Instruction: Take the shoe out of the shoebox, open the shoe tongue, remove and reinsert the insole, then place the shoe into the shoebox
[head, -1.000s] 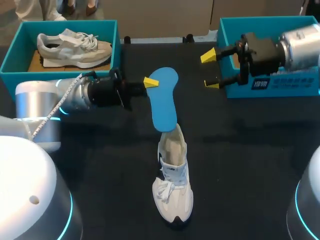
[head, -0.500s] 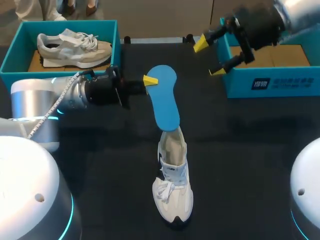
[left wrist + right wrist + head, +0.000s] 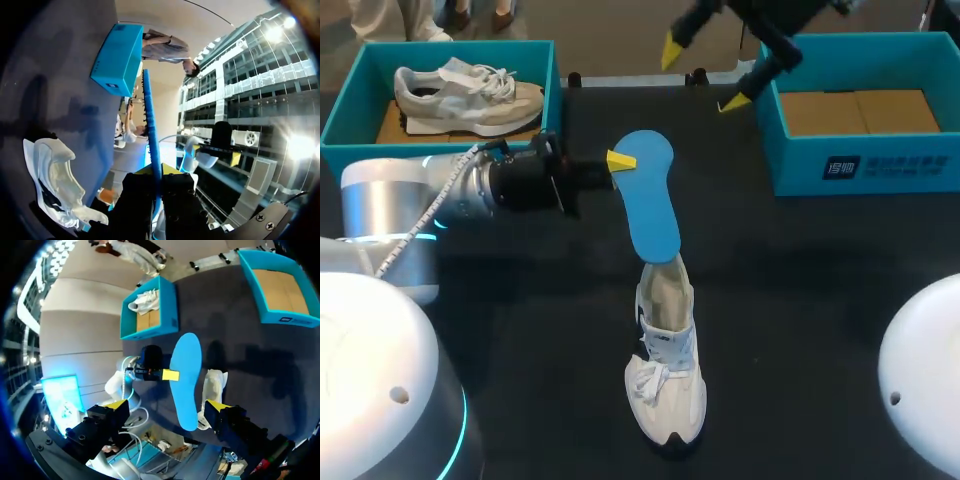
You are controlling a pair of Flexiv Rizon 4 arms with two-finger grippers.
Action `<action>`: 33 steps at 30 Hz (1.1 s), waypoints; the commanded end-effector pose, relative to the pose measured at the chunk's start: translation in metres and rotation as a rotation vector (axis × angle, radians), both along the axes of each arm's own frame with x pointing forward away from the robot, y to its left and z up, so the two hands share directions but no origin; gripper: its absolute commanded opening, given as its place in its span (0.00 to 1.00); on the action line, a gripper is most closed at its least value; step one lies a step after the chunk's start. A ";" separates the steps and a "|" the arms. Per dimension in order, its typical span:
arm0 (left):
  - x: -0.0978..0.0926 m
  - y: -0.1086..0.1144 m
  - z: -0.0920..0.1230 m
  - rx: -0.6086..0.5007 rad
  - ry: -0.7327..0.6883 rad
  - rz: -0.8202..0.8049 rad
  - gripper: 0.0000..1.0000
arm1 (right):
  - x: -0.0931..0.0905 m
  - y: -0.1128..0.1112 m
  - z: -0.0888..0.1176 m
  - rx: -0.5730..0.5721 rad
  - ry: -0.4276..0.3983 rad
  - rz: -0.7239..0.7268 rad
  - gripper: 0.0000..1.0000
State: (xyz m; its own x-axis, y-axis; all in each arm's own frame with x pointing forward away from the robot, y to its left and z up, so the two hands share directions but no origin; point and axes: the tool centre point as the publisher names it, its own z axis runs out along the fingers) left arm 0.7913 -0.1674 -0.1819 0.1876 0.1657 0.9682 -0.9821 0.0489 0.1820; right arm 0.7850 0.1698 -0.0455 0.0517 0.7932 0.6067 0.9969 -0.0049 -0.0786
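Head view: the left gripper (image 3: pixel 618 161) was clamped on the heel end of the blue insole (image 3: pixel 650 200), whose other end hung in the air above the white shoe (image 3: pixel 665 375). The shoe sat on the table (image 3: pixel 820 300), toe at 6 o'clock, with the empty shoebox (image 3: pixel 865 170) at 2 o'clock from it. The right gripper (image 3: pixel 703 72), at 12 o'clock, hung spread wide with nothing in it.

Left wrist view: the insole ran edge-on between the jaws.

Right wrist view: the jaws stood wide apart, well above the insole.

Nothing steadied the shoe, so I judged a push could tip it or buckle the insole.
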 end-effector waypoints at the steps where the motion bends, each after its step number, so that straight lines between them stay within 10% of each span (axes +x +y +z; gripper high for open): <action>1: -0.001 0.000 0.000 0.001 0.000 0.002 0.00 | -0.008 0.015 0.007 -0.549 0.013 0.003 1.00; 24: -0.001 0.000 0.000 0.001 0.000 0.002 0.00 | -0.018 0.064 0.007 -0.829 0.031 0.002 1.00; 33: -0.001 0.000 0.000 0.001 0.000 0.002 0.00 | -0.021 0.043 0.011 -0.644 -0.002 -0.039 1.00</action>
State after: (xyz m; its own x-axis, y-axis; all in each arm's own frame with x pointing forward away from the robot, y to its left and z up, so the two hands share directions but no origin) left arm 0.7913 -0.1675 -0.1820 0.1876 0.1656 0.9682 -0.9821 0.0488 0.1820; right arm 0.7679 0.2225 -0.0396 0.0711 0.9929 -0.0951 0.9950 -0.0773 -0.0634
